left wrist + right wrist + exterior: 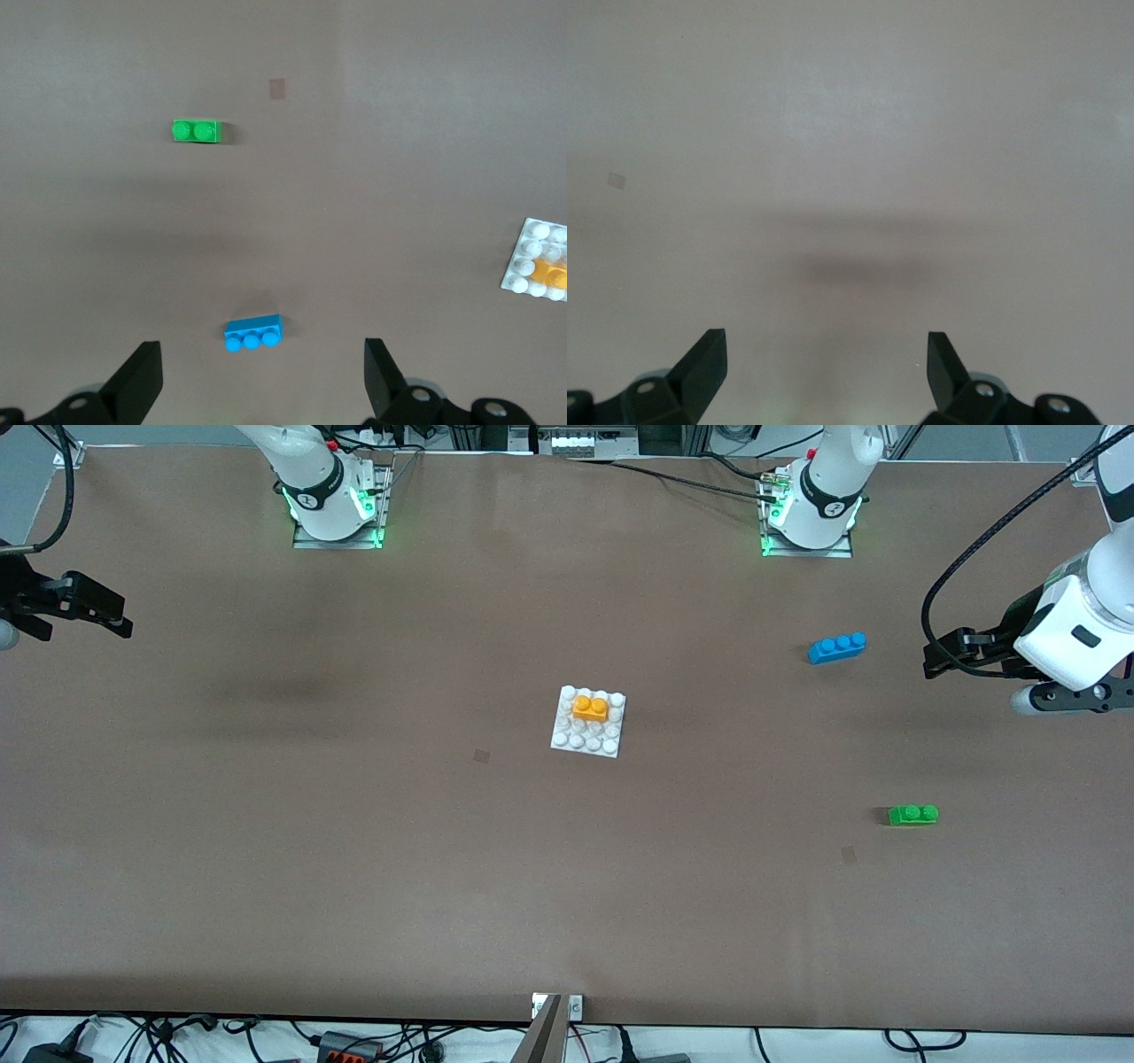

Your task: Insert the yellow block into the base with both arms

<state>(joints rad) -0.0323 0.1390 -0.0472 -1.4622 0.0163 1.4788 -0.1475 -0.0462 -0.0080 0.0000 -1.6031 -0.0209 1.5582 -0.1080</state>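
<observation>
Already I see the yellow block point(590, 708) seated on the base point(588, 722) mid-table, left gripper point(263, 379) spread wide, empty, over bare table near the blue brick point(836, 647), right gripper point(827, 365) likewise wide, empty, at its own end.

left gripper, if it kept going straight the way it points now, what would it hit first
Probably the bare brown table. The open left gripper points down at it, and the long blue three-stud plastic brick lies close to that line between its fingers, though depth is unclear.
</observation>
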